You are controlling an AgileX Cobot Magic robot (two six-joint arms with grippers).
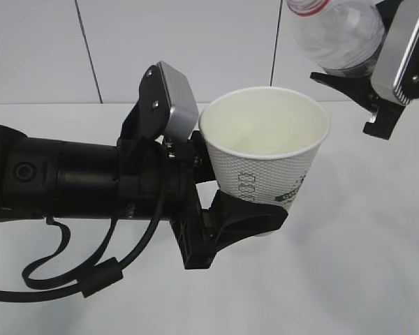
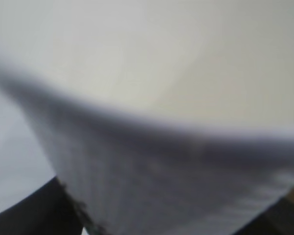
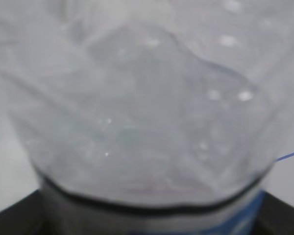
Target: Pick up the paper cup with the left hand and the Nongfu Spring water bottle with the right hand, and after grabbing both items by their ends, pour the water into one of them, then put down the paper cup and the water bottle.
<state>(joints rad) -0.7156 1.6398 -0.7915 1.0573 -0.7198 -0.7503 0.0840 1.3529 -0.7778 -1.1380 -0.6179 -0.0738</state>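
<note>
A plain white worktop (image 1: 363,279) is seen filling the lower part of the exterior view. Behind it, a pale wall (image 1: 195,42) is seen, divided into panels by thin dark seams. A soft grey shadow is cast on the worktop at lower right.

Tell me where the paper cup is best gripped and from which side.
Low on its wall, from the side, as the left gripper grips the paper cup: the cup tapers downward, stands upright with its open mouth up, so a low side grip keeps the rim clear.
</note>
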